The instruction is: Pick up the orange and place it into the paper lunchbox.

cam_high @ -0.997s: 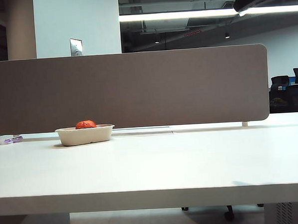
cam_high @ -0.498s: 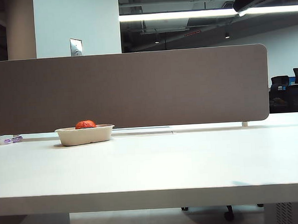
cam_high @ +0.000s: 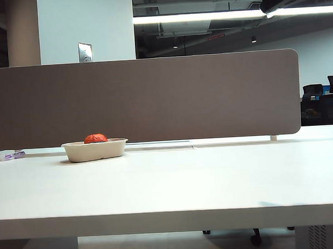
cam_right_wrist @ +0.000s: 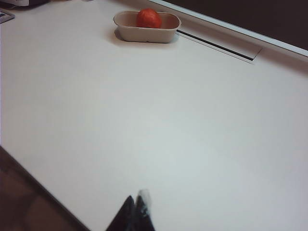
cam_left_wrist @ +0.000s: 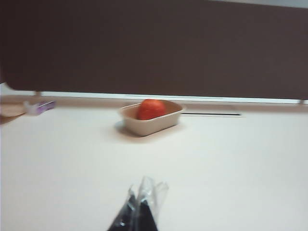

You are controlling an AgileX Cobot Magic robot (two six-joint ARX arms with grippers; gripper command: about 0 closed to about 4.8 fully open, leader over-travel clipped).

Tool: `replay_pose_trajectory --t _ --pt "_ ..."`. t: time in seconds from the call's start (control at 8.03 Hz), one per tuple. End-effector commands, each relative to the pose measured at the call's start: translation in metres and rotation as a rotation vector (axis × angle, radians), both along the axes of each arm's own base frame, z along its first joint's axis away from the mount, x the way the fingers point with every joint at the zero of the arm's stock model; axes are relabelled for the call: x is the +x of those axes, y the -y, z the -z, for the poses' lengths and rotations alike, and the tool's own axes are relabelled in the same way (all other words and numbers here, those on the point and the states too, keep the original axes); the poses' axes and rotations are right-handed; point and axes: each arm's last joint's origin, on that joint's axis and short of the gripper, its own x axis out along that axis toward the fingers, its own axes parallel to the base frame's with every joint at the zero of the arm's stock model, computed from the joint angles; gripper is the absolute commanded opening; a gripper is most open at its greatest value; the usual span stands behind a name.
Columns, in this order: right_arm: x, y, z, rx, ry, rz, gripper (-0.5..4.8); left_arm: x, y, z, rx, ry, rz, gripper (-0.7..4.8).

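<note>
White table [cam_high: 214,178], grey partition [cam_high: 143,100], ceiling strip light [cam_high: 197,16], perhaps office chairs [cam_high: 321,99] beyond.

left gripper [cam_left_wrist: 139,211]: black fingers, tips wrapped in clear glossy film, tapering to a narrow point, blurred | right gripper [cam_right_wrist: 135,214]: black fingers, a pale translucent patch at one tip, same tapered shape | no cables, screws or markings visible
</note>
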Motion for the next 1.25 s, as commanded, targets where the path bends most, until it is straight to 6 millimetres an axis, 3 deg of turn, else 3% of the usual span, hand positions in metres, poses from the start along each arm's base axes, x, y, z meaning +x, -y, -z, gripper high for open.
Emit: replay_pose_trajectory --t 0.12,1.0,1.12,1.25 --pt "0.0 0.0 -0.003 0.014 0.01 -0.002 -0.05 0.0 -0.006 0.008 0.001 -0.082 -0.136 -0.06" --pt "0.0 0.0 -0.003 0.011 0.017 0.009 -0.05 0.0 -0.004 0.01 0.062 -0.093 -0.143 -0.03" --pt "0.008 0.027 -0.002 0.031 0.056 0.197 -0.05 0.0 -0.004 0.01 0.063 -0.094 -0.144 -0.03" --pt "0.009 0.032 0.0 0.045 0.078 0.228 -0.05 0.0 -0.004 0.01 0.062 -0.094 -0.143 -0.03"
